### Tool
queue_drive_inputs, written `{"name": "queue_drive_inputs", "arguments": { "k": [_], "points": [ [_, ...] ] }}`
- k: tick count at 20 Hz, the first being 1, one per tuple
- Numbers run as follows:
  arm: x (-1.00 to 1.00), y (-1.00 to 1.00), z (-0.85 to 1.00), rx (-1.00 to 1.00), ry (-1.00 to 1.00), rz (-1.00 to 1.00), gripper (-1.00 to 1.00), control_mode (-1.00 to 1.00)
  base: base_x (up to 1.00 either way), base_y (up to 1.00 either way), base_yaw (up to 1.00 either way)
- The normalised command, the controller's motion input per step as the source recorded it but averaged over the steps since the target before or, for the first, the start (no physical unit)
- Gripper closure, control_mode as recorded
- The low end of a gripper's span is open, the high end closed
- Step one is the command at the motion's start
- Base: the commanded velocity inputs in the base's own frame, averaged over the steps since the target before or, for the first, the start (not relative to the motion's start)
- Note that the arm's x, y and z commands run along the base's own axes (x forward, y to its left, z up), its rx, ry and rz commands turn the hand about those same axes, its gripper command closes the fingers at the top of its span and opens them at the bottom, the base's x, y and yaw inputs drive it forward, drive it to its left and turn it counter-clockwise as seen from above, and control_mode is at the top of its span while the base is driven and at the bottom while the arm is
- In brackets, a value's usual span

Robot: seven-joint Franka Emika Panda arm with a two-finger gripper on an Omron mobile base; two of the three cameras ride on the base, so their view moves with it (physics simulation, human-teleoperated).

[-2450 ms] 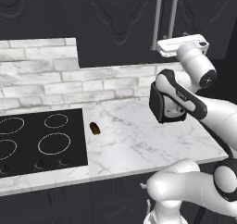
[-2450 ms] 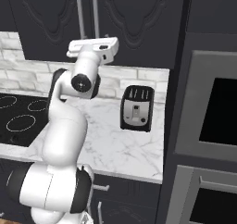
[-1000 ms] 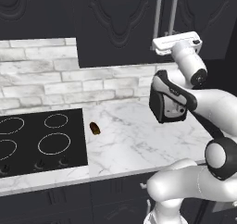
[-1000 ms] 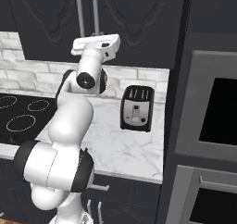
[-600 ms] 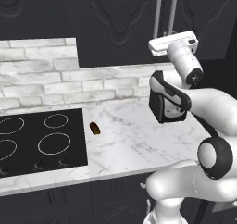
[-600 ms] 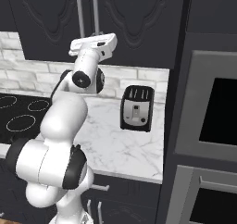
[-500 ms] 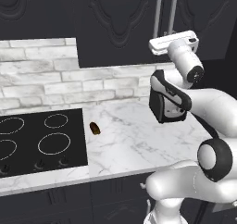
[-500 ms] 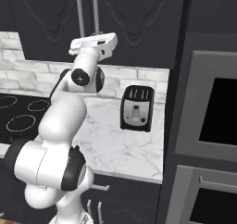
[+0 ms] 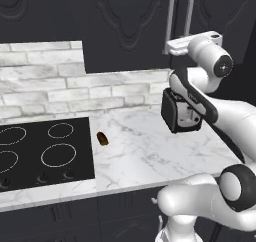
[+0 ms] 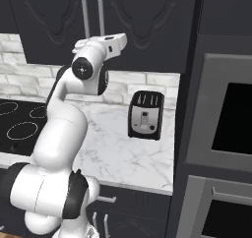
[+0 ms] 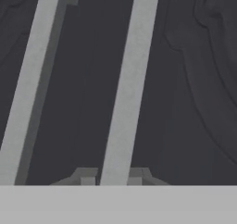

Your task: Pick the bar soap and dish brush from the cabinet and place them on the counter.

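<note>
Above the white marble tabletop (image 9: 150, 156) with grey veining hangs the black wall cabinet (image 9: 130, 26) with ornate carved panel doors, the right door only slightly ajar and the left one shut, so the bar soap and dish brush cannot be seen. Two long vertical silver bar handles stand side by side at the meeting edge of the doors. The white arm reaches up to them, its pincer (image 11: 115, 176) closed on the right-hand silver handle (image 11: 129, 84), whose bar runs up from between the two dark finger tips in the hand view; the left-hand silver handle (image 11: 30, 84) stands just beside it, untouched. Left of the bare marble lies a black cooktop (image 9: 42, 151) with ring burners, set into the tabletop. At the tabletop's right end, near the tall dark oven column (image 10: 221, 124), stands a black toaster (image 10: 146, 115) with a silver front panel. Smallest, a dark brown oblong lump (image 9: 102, 138) lies on the marble just beside the cooktop's right edge.
</note>
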Motion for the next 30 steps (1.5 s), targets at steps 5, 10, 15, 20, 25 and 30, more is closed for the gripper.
{"name": "queue_drive_inputs", "arguments": {
  "k": [5, 10, 15, 20, 25, 30],
  "points": [
    [-0.37, -0.18, 0.07, 0.0, 0.09, -0.03, 1.0, -1.0, 0.0, 0.0, 0.0],
    [-0.37, -0.22, 0.04, 0.0, 0.07, -0.04, 1.0, -1.0, 0.0, 0.0, 0.0],
    [-0.38, -0.29, 0.02, 0.0, 0.03, -0.03, 1.0, -1.0, 0.0, 0.0, 0.0],
    [-0.39, -0.38, 0.03, 0.0, 0.01, -0.02, 1.0, -1.0, 0.0, 0.0, 0.0],
    [-0.37, -0.44, 0.01, 0.0, 0.0, 0.0, 1.0, -1.0, 0.0, 0.0, 0.0],
    [-0.37, -0.44, 0.0, 0.0, 0.0, 0.0, 1.0, -1.0, 0.0, 0.0, 0.0]
  ]
}}
